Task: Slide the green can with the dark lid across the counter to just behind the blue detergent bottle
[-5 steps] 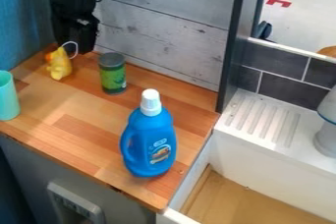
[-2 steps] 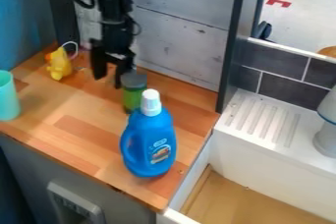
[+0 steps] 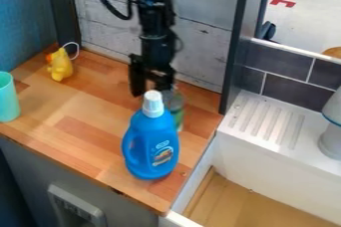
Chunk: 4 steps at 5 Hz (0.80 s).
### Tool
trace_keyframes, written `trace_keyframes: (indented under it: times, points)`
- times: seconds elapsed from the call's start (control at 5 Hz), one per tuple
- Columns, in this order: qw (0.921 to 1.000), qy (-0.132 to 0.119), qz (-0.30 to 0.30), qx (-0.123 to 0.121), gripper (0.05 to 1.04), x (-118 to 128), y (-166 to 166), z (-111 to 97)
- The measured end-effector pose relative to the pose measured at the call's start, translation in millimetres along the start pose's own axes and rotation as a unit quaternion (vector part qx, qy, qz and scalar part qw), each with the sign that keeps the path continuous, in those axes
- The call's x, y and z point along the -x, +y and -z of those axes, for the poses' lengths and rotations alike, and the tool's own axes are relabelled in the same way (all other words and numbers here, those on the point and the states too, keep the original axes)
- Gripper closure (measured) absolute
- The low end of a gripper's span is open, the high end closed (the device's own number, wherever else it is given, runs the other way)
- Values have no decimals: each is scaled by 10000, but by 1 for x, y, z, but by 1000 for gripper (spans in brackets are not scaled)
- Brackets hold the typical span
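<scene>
My gripper (image 3: 150,85) hangs over the back of the wooden counter (image 3: 80,136), open, its two fingers apart with nothing seen between them. Against or just beside its right finger stands a green can (image 3: 176,108) with a grey lid, partly hidden by the blue bottle. The blue detergent bottle (image 3: 152,144) with a white cap stands upright in front of both. A yellow rubber duck (image 3: 61,65) with a white loop is at the back left, and a turquoise cup (image 3: 8,97) stands at the left edge.
A dark upright post (image 3: 232,47) rises behind the counter's right corner. To the right lie a white ridged drainboard (image 3: 266,121) and a lower white-walled basin with a wooden-looking floor (image 3: 250,203). A grey plank wall (image 3: 200,37) borders the back.
The arm has come from the back left corner toward the right. The green can has shifted right and nearer the front, now partly behind the blue bottle. Duck, cup and bottle have stayed put.
</scene>
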State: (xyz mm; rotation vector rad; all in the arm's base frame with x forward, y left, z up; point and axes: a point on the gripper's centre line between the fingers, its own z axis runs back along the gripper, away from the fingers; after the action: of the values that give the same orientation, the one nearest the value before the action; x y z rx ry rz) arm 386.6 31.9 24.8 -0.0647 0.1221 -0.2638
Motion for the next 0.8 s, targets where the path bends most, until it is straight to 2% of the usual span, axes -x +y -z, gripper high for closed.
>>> trace_keyframes:
  times: [0.2,0.4,0.6,0.8]
  points:
    - [10000,50,26,3,83,-1,-5,-1]
    - [9971,-571,-214,-450,84,0,10,-43]
    - [9868,-1218,-529,-922,84,12,26,-85]
    - [9806,-1542,-602,-1050,84,36,19,-117]
